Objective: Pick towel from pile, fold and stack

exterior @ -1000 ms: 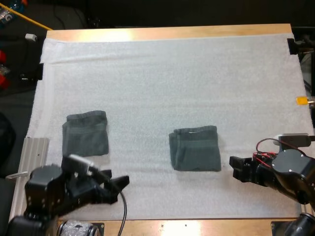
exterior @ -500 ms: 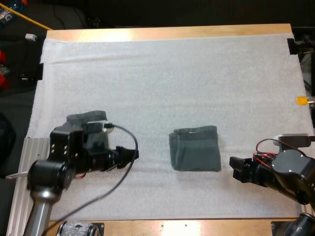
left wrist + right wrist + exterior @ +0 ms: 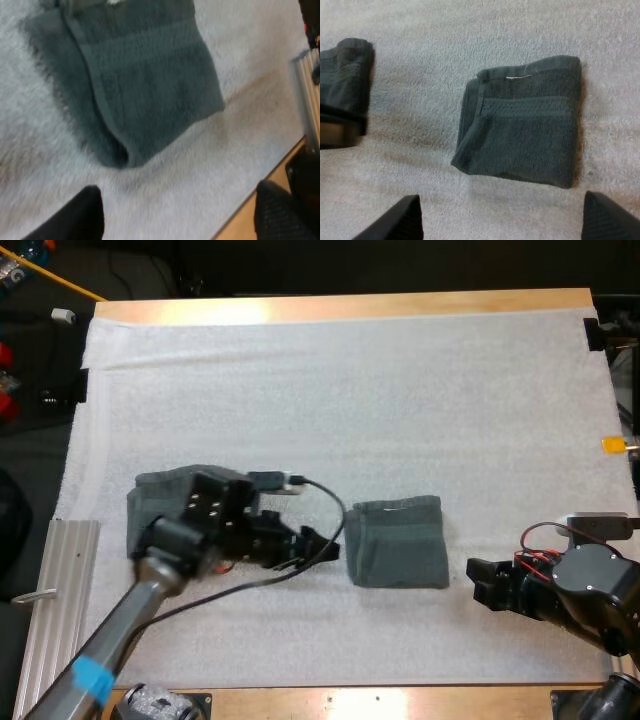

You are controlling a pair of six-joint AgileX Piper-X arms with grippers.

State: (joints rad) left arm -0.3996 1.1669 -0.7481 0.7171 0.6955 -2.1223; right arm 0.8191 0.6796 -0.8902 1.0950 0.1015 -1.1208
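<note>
The white mat (image 3: 330, 370) bore two dark grey-green towels. Well to the left of the centre towel (image 3: 397, 543) lay the left towel (image 3: 152, 508), folded into a thick pad, with its near right part hidden under my left arm. In the right wrist view, the left towel (image 3: 344, 77) showed a rounded, doubled edge facing the centre towel.

The left gripper (image 3: 318, 545) hung low over the mat just left of the centre towel, pointing at its left edge. In the left wrist view, its two black fingers (image 3: 75, 217) stood wide apart with nothing between them but bare mat, clear of the centre towel (image 3: 142, 85) ahead.

The centre towel (image 3: 525, 125) was folded into a neat near-square. It had a fat rolled fold down its left side and a woven ribbed band running across it. A thin white tag (image 3: 517, 77) lay along its far edge. Its corners were a little soft, and the near left one was puffed up off the mat.

Right of the centre towel, and slightly nearer to me, the right gripper (image 3: 482, 583) hung high over the mat, aimed at the towel's near right corner. Its fingers (image 3: 395, 220) were spread wide and held nothing, and the centre towel lay beyond them, well apart from their tips.
</note>
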